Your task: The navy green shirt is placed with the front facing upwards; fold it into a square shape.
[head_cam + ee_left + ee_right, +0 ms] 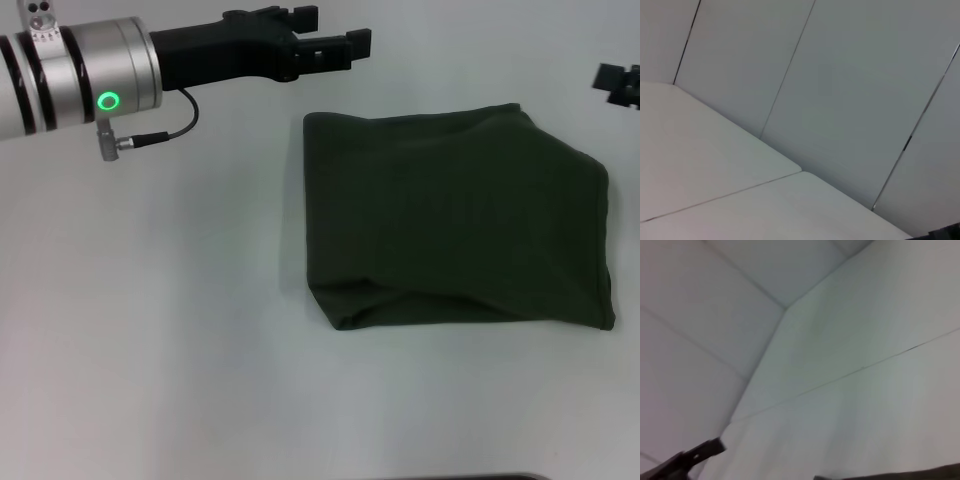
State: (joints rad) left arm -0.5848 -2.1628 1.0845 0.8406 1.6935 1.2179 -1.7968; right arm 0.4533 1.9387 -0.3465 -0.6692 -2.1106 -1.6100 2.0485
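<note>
Folding looks nearly done, since the navy green shirt (460, 220) lies in a rough square on the surface (150, 330), the left end effector (335, 42) open and empty just behind it.

No writing, label, brand or number can be read in any view — the navy green shirt (455, 220) lies folded with only plain cloth showing. The one sign is a green ring light (108, 101) glowing on the left arm's silver wrist section (75, 75) — it carries no lettering.
</note>
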